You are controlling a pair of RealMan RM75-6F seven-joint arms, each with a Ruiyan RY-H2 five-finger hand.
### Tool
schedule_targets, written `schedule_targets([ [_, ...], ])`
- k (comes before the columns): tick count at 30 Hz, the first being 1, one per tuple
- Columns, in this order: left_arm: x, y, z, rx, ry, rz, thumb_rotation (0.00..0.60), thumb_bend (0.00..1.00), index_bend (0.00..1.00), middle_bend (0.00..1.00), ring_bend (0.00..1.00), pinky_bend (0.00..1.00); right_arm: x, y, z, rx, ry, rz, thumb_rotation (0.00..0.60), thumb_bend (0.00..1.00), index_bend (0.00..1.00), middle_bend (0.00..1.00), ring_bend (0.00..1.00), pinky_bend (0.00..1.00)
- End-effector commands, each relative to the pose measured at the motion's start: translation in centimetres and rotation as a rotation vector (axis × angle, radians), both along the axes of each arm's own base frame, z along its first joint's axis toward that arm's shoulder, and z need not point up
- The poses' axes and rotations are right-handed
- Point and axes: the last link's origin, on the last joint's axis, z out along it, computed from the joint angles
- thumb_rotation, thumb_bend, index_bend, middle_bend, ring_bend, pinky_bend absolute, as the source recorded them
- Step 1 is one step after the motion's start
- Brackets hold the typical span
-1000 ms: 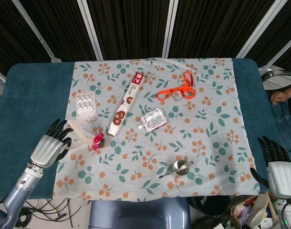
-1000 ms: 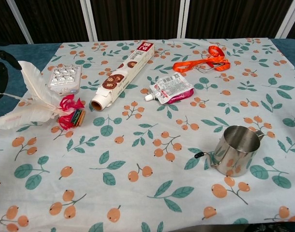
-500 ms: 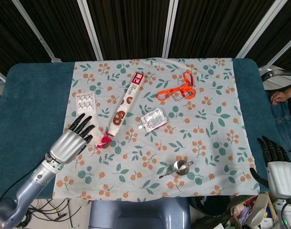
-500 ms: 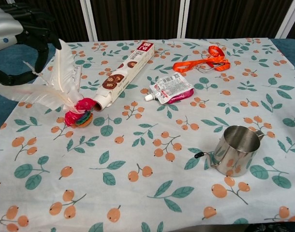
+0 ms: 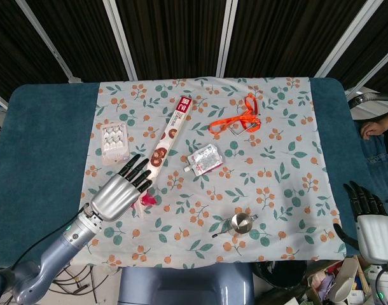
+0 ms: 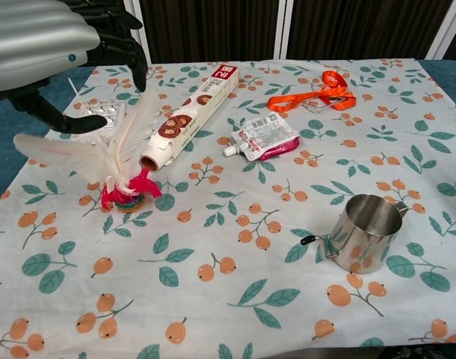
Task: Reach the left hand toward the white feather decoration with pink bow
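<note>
Feather decoration (image 6: 101,161), left robot hand (image 5: 119,190) spread above

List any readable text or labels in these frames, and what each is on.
Nothing reads cleanly.
Long box: white characters on the red end panel, too blurred to read; brown round pictures along its side.
Pouch: small print block, too small to read.
Blister pack, orange lanyard, steel cup: no visible text.
</note>
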Motion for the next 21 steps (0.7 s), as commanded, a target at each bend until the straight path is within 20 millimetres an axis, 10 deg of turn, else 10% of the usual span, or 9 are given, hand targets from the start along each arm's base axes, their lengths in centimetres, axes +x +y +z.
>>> schedule_targets([
  [1,-0.1,-0.4,0.2,-0.006,0.002,0.011,0.6,0.27,0.1,0.17,0.0,0.02,0.0,0.0,0.0,-0.001,0.0,-0.001,0.6,0.13,0.08,0.05,0.1,0.16],
  [14,0.0,-0.2,7.3,0.212,-0.148,0.018,0.6,0.26,0.02,0.12,0.0,0.02,-0.1,-0.1,0.1,-0.007,0.003,-0.006,0.6,0.13,0.08,0.05,0.1,0.16],
  [21,-5.3,-2.2,12.3,0.286,-0.162,0.195,0.6,0.26,0.04,0.1,0.0,0.02,0.0,-0.1,0.1,-0.008,0.003,-0.003,0.6,0.13,0.08,0.05,0.1,0.16],
])
